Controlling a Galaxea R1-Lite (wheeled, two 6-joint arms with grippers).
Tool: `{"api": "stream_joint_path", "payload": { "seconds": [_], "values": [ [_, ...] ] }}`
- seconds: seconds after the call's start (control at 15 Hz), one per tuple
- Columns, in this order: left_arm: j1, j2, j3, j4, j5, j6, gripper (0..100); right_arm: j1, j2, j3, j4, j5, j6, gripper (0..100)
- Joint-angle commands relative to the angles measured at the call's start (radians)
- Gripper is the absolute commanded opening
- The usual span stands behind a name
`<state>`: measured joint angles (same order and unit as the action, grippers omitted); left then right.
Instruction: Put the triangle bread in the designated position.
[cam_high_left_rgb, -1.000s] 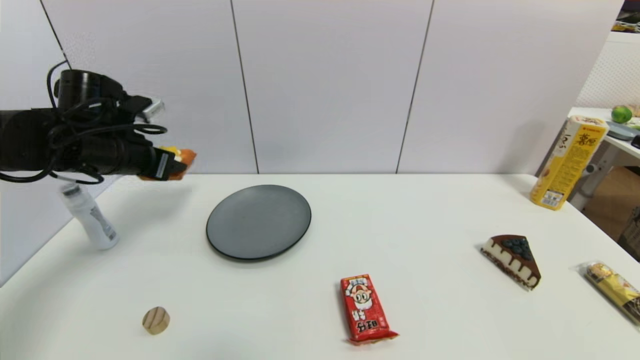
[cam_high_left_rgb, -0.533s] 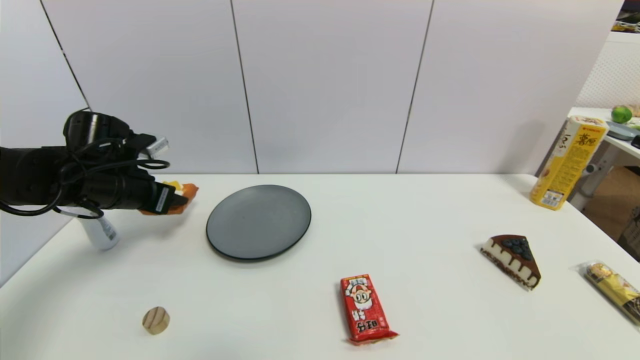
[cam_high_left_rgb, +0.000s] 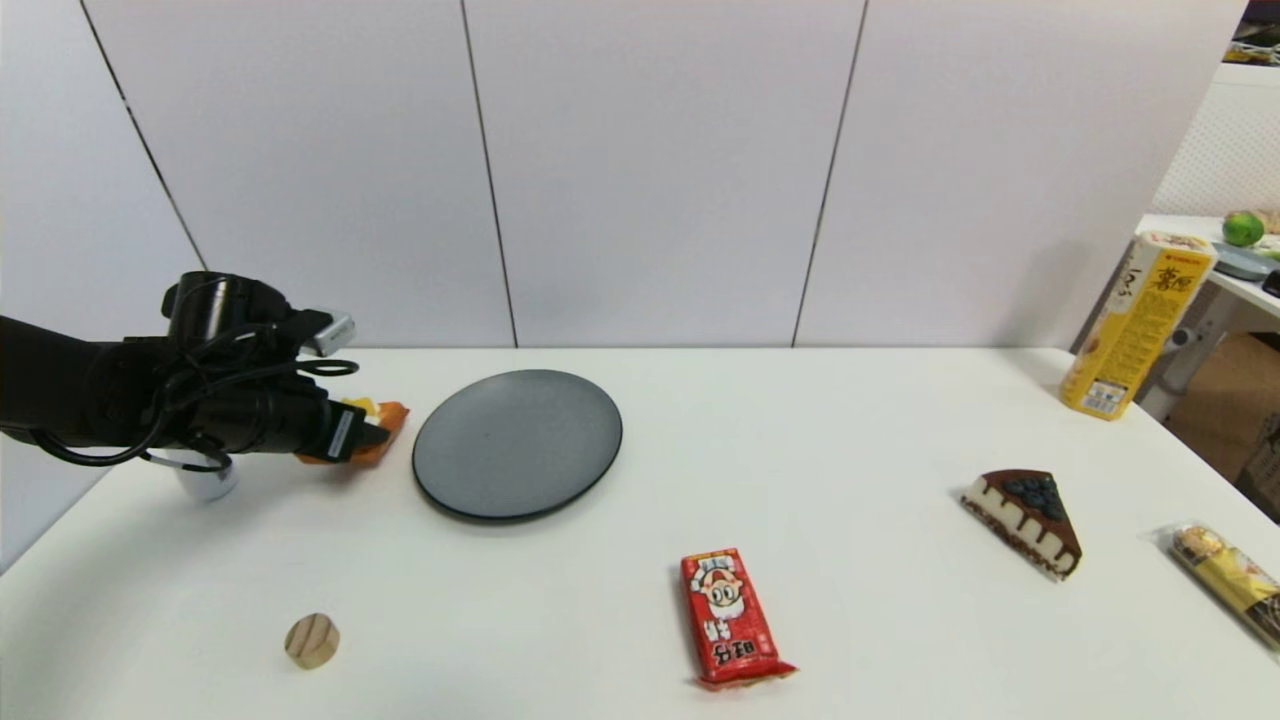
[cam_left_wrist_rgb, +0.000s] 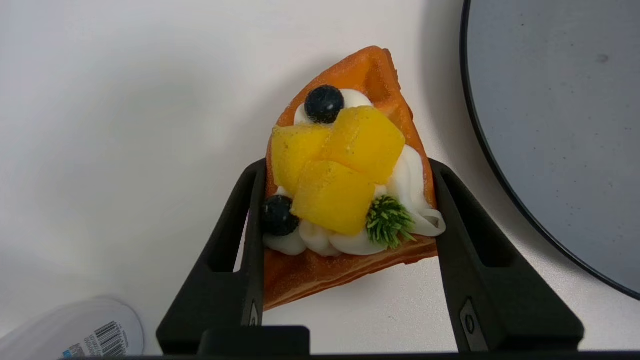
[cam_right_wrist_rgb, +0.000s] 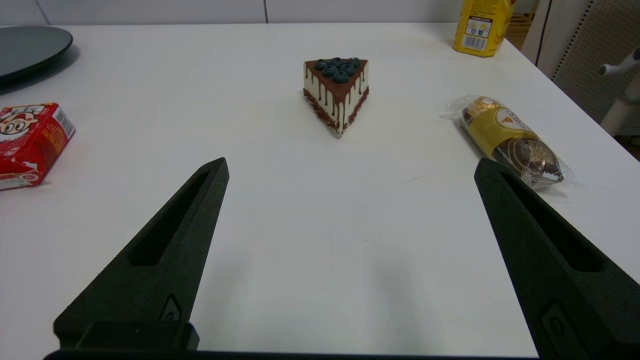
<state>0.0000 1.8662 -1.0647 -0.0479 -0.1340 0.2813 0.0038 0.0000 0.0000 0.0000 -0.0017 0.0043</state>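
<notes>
Our left end effector (cam_left_wrist_rgb: 345, 200) pinches the triangle bread (cam_left_wrist_rgb: 345, 185) low over the white surface (cam_high_left_rgb: 800, 450), just left of the grey plate (cam_high_left_rgb: 518, 443). Only our left wrist view clearly shows its fruit topping. Our right end effector (cam_right_wrist_rgb: 350, 210), unseen from the head, stands spread.

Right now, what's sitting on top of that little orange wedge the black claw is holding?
On the triangle bread, gripped by the left gripper, sit white cream, yellow fruit chunks, two dark berries and a green sprig. What lies under the fruit is covered.
</notes>
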Motion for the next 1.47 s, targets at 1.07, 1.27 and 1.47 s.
{"api": "stream_joint_path", "payload": {
  "seconds": [1.07, 1.27, 1.47],
  "values": [
    [0.020, -0.889, 0.546, -0.104, -0.002, -0.007, 100, -0.001, 0.002, 0.002, 0.000, 0.000, -0.001, 100],
    [0.020, -1.259, 0.778, -0.124, -0.002, -0.027, 100, -0.001, 0.002, 0.002, 0.000, 0.000, -0.001, 100],
    [0.018, -1.553, 0.950, -0.124, -0.001, -0.053, 100, -0.001, 0.002, 0.002, 0.000, 0.000, -0.001, 100]
  ]
}}
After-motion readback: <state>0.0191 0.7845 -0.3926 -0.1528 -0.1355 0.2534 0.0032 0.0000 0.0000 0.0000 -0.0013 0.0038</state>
